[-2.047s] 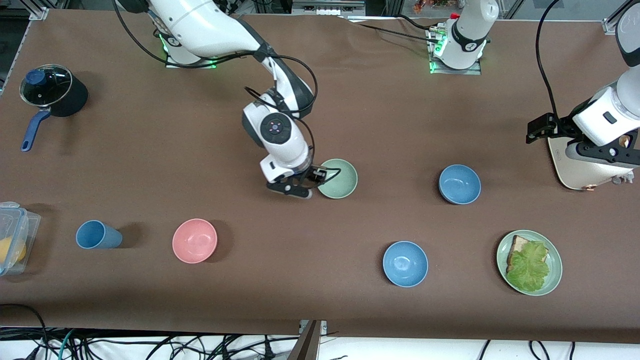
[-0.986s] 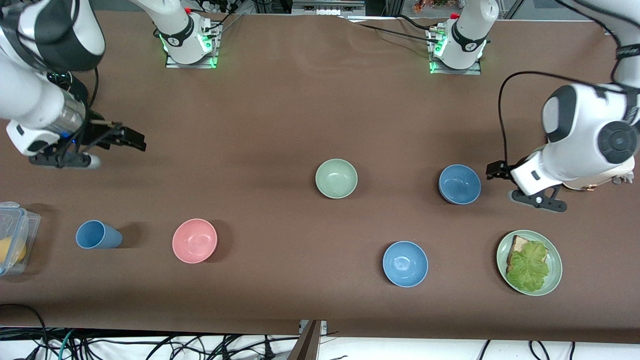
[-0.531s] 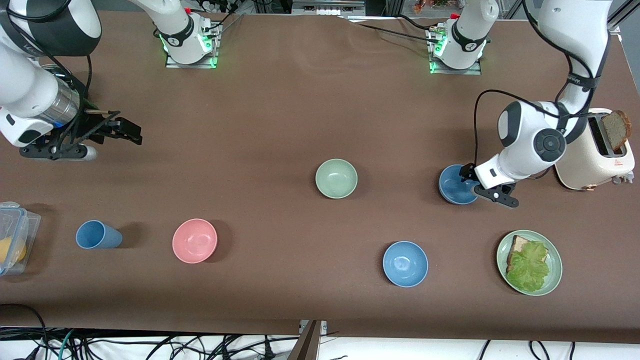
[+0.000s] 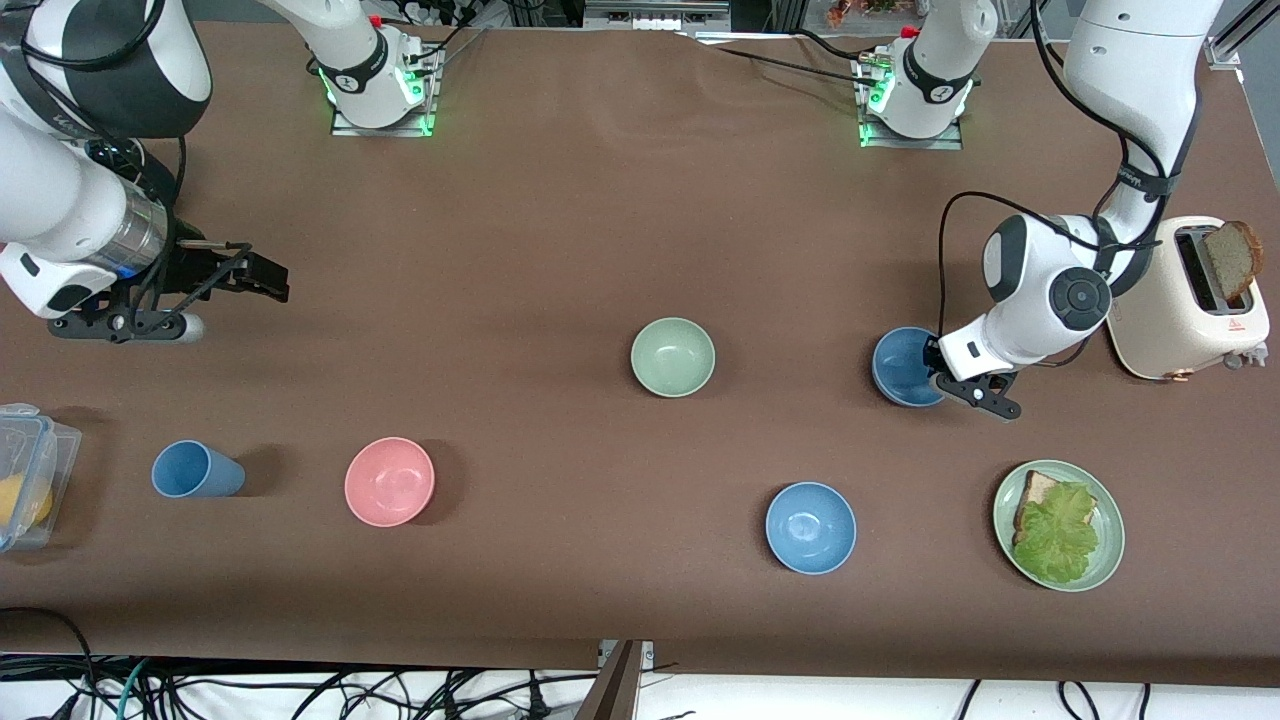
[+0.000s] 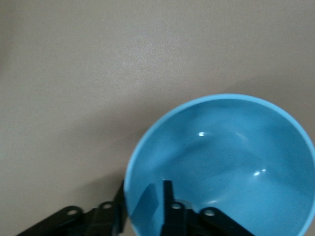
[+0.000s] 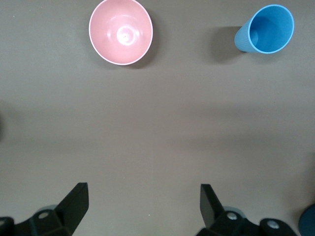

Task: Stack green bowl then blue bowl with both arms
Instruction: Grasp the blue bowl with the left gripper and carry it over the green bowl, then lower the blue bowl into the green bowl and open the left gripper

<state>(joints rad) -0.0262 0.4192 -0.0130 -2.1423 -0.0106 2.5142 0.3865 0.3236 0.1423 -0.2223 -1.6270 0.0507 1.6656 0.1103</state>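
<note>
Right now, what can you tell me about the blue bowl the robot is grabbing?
The blue bowl is small, round and plain, a dull mid-blue with a smooth inside that shows a few glints, likely plastic. It sits upright and empty on the brown table, near the toaster, toward the left arm's end. The left gripper is at its rim, with one finger inside the bowl and the other outside, straddling the wall. Nothing else touches it.

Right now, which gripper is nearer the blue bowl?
Left. The left gripper is at the blue bowl, its fingers straddling the rim. The right gripper waits open at the right arm's end of the table, high up and back from the blue cup.
</note>
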